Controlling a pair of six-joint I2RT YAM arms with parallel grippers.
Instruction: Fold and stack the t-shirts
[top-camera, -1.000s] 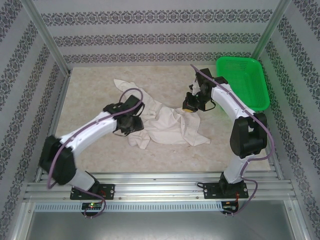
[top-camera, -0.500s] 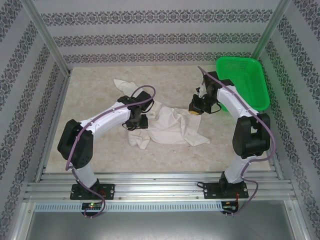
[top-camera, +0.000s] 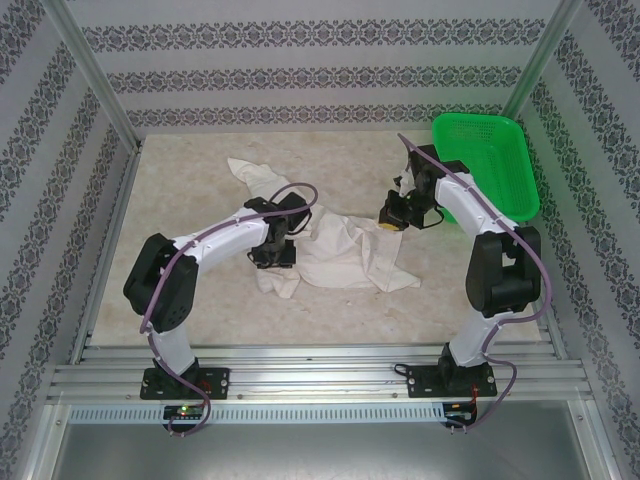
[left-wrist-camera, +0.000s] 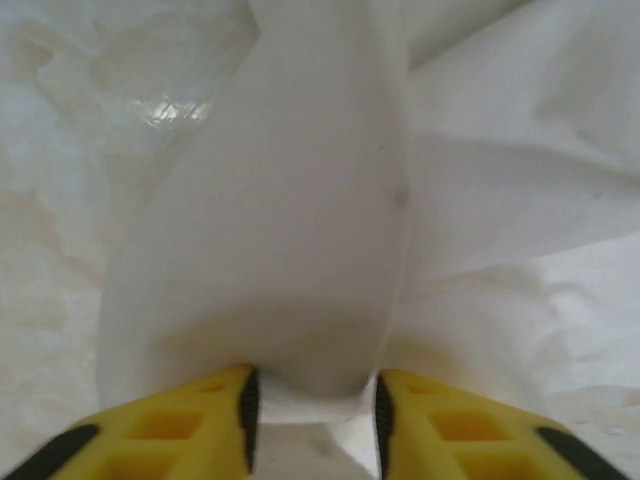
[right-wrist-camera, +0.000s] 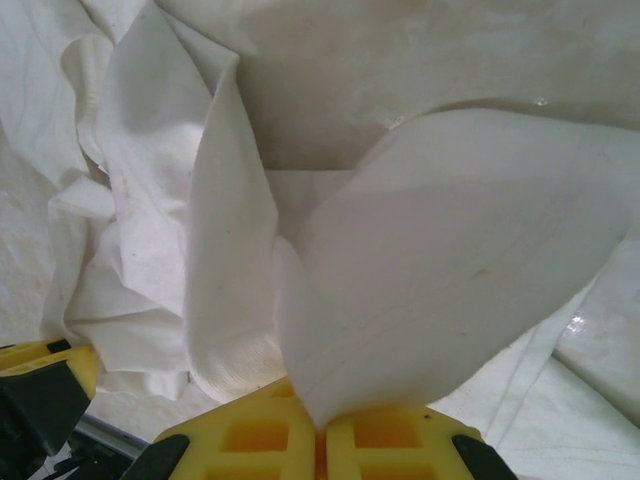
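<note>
Two arms on one t-shirt (top-camera: 345, 255) here. From the top camera you've got it crumpled mid-table, left gripper (top-camera: 273, 252) on its left edge, right gripper (top-camera: 390, 216) at its upper right corner, green basket (top-camera: 490, 165) further right. Left wrist cam: your yellow fingers (left-wrist-camera: 190, 430) are closing around a raised fold of cloth. Right wrist cam: jaws pinched tight together, a flap of the shirt caught between them.

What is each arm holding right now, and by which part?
The t-shirt. Right gripper: jaws pinched on a fold at its right edge. Left gripper: jaws still closing around a bunched fold on its left part.
</note>
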